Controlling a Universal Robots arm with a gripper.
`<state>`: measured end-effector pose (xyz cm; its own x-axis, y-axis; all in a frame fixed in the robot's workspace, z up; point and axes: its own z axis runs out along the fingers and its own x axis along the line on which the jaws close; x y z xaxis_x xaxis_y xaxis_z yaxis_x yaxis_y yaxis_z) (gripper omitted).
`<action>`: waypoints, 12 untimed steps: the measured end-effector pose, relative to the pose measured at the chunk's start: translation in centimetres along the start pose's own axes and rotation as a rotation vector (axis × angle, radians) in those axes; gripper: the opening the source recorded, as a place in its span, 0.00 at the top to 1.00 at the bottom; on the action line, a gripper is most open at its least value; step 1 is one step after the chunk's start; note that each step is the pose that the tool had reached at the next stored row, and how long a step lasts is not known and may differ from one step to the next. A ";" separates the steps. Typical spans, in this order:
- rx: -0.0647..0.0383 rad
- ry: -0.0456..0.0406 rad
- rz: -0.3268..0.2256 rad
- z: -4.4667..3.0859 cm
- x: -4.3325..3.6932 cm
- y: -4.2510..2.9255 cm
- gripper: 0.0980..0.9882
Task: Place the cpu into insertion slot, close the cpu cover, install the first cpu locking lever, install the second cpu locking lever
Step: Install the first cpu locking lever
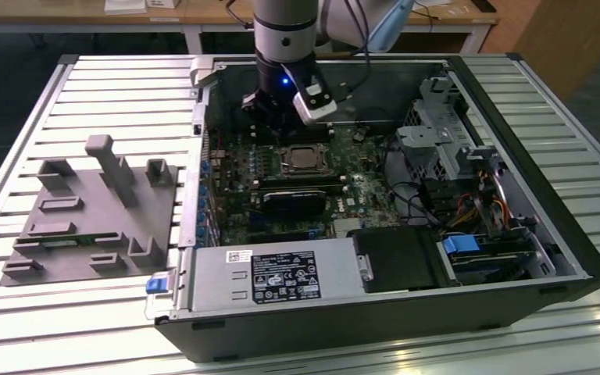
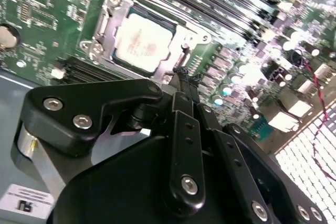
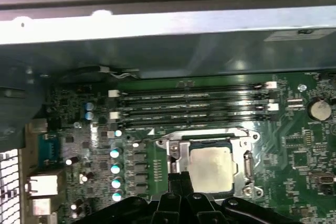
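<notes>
A robot arm (image 1: 282,39) is reaching down into an open computer case (image 1: 383,328). Its gripper (image 2: 181,73) is hovering with fingers pressed together and holding nothing. The tips are sitting right at one corner of the socket (image 2: 100,45); whether they are touching it cannot be told. Just beyond the tips, the chip (image 2: 143,40) is lying flat in the socket, with the metal cover frame (image 2: 181,24) lying down around it. Memory slots (image 3: 194,103) are running farther ahead, past the chip. A grey plastic fixture (image 1: 81,211) is sitting well away from the gripper, outside the case.
</notes>
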<state>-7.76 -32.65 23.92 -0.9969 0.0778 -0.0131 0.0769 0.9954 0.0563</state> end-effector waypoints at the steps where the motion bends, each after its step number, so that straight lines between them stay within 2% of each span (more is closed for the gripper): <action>1: -0.001 -0.0005 0.000 0.00 0.21 -0.02 0.99; 9: -0.008 -0.0060 0.000 -0.04 1.81 -0.19 0.99; 12: -0.016 -0.0057 0.000 -0.05 2.07 -0.23 0.99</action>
<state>-9.84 -32.72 23.93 -0.9968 0.0781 -0.0189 0.0766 0.9944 0.0722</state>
